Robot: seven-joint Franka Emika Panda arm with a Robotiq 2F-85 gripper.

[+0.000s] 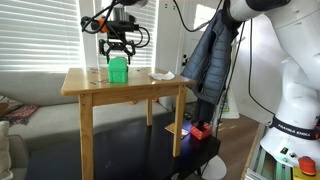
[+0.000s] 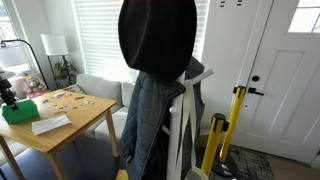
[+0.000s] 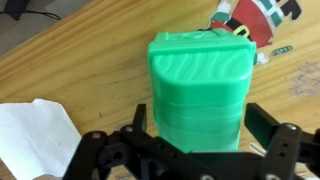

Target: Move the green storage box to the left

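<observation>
The green storage box (image 1: 118,70) stands on the wooden table (image 1: 140,88), a little toward one end of it. It also shows in an exterior view (image 2: 14,111) and fills the middle of the wrist view (image 3: 200,80). My gripper (image 1: 116,48) hangs right over it, and in the wrist view the gripper (image 3: 200,122) is open, with one black finger on each side of the box's lower part. A small gap shows between the fingers and the box. The box rests on the table.
A flat white item (image 1: 161,74) lies on the table beside the box, also in the wrist view (image 3: 35,135). Colourful cards (image 3: 255,15) lie beyond the box. A coat rack with a dark jacket (image 1: 210,55) stands close to the table's end.
</observation>
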